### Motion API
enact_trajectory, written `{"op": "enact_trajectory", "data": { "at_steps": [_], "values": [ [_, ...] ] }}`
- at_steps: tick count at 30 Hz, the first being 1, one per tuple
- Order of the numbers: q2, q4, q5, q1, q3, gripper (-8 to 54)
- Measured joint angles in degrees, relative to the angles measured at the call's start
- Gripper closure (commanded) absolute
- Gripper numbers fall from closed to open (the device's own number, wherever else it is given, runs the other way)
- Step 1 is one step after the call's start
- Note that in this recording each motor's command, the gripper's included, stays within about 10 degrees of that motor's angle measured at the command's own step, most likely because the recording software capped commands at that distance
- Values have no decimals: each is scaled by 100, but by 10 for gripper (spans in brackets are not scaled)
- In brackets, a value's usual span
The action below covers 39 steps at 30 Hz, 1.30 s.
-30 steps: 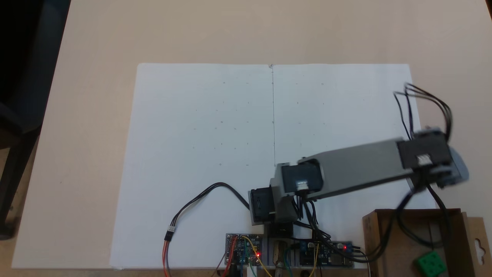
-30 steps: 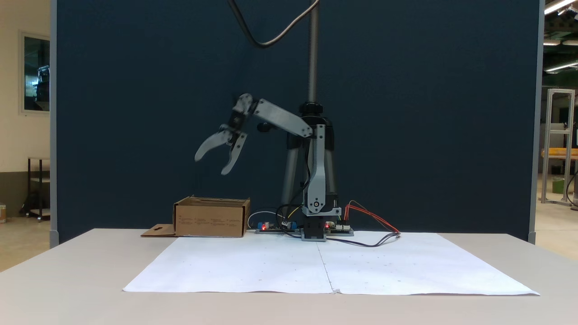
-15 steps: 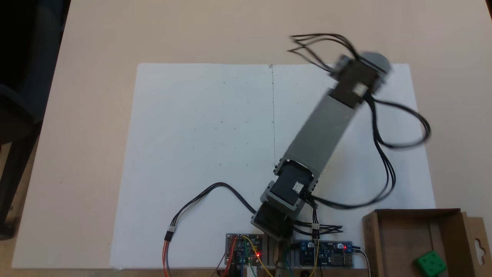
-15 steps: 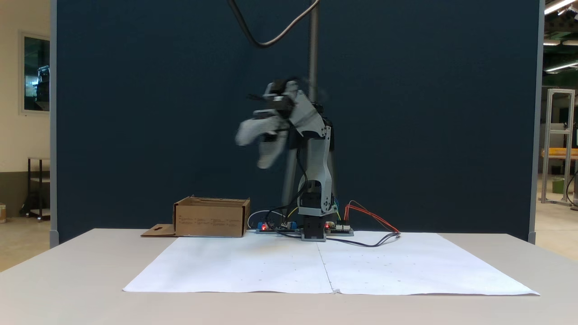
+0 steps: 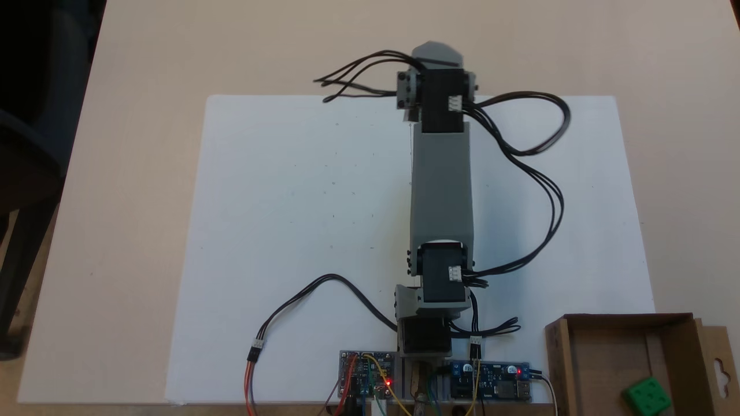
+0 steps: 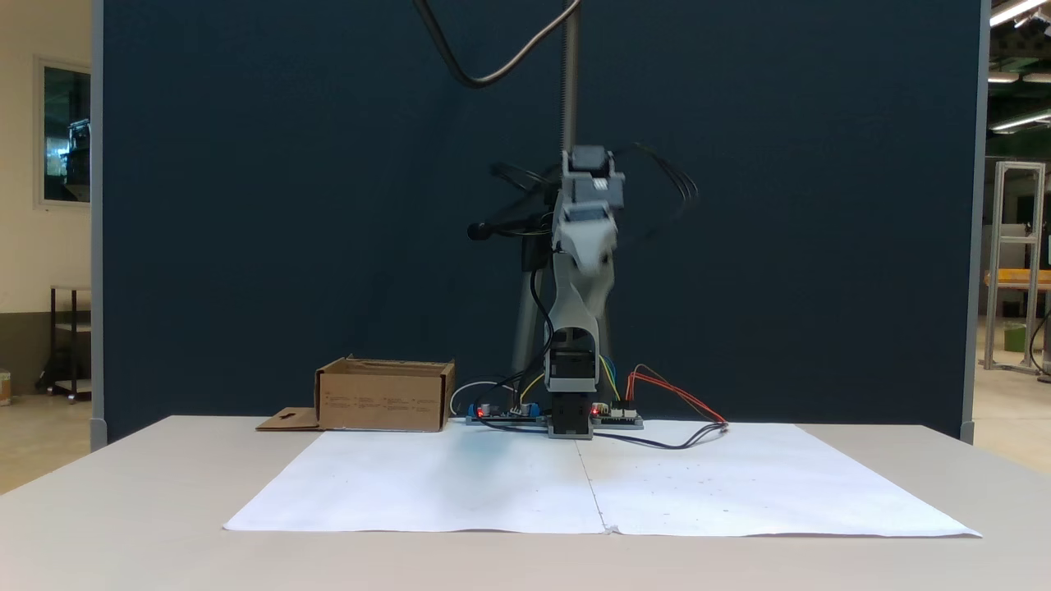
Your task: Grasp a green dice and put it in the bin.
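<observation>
The green dice (image 5: pixel 646 396) lies on the floor of the bin (image 5: pixel 601 370), a brown cardboard box at the lower right corner of the top-down fixed view. From the front, the bin (image 6: pixel 384 398) stands left of the arm's base and its walls hide the dice. The arm stretches straight out over the white paper, far from the bin. My gripper (image 6: pixel 588 250) hangs high above the table, pointing toward the front camera and blurred; its jaws overlap, so their gap cannot be read. From above, the gripper (image 5: pixel 437 51) shows as a grey tip past the wrist motor.
A white paper sheet (image 5: pixel 300 231) covers the middle of the table. Circuit boards (image 5: pixel 370 370) and loose cables (image 5: pixel 537 190) sit around the arm's base. A cardboard flap with a keyhole cutout (image 5: pixel 720 364) sticks out beside the bin. A dark panel (image 6: pixel 246 205) stands behind the table.
The arm has swung away from above the bin to the far edge of the paper, at about the same height. The dice stays in the bin.
</observation>
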Motion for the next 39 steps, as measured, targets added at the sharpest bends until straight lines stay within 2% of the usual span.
{"op": "enact_trajectory", "data": {
  "at_steps": [3, 6, 17, 31, 39],
  "values": [
    [264, -844, 18, -62, 976, 17],
    [976, -1784, 18, -70, 2663, 18],
    [2417, -4157, 18, 431, 5027, 10],
    [3234, -7058, 0, 422, 7321, -3],
    [3428, -8394, -519, 396, 8851, 4]
  ]
}}
